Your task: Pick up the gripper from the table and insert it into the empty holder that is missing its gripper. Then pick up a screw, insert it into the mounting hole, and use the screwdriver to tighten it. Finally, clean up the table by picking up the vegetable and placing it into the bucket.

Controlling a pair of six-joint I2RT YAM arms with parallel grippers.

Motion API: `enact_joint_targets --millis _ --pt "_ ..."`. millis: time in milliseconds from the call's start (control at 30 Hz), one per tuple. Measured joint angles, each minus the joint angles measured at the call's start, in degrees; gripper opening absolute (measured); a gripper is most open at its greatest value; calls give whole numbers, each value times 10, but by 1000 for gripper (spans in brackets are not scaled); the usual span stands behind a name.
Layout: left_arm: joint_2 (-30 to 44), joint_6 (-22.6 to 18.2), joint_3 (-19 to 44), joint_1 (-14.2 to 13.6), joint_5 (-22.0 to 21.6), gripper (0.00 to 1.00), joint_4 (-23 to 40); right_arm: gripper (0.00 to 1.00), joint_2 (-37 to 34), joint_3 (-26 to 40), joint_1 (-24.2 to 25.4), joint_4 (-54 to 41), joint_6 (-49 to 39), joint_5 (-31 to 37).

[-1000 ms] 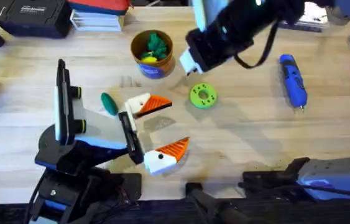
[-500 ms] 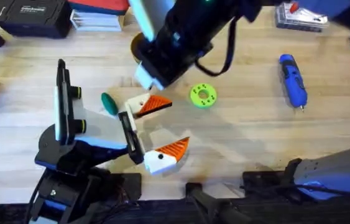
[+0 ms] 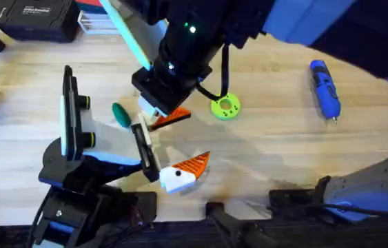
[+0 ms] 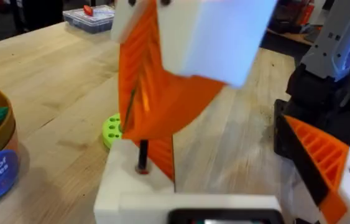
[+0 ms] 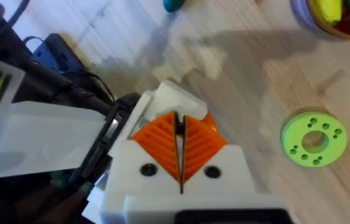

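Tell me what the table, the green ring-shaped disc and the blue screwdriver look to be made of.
Table: pale wood, matte, with visible grain lines and plank seams.
Green ring-shaped disc: seemingly moulded or printed plastic, uniform bright green with small holes around its face.
Screwdriver: apparently blue plastic body with a slight sheen, and a thin metal-looking bit at its end.
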State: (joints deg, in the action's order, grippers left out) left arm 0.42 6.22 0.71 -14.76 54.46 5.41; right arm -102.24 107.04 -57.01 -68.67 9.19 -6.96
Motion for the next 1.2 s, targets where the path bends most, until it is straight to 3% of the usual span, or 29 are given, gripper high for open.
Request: enact_joint_targets --millis 1200 --pt "0 7 0 -2 18 985 3 7 -28 8 -16 -27 -3 0"
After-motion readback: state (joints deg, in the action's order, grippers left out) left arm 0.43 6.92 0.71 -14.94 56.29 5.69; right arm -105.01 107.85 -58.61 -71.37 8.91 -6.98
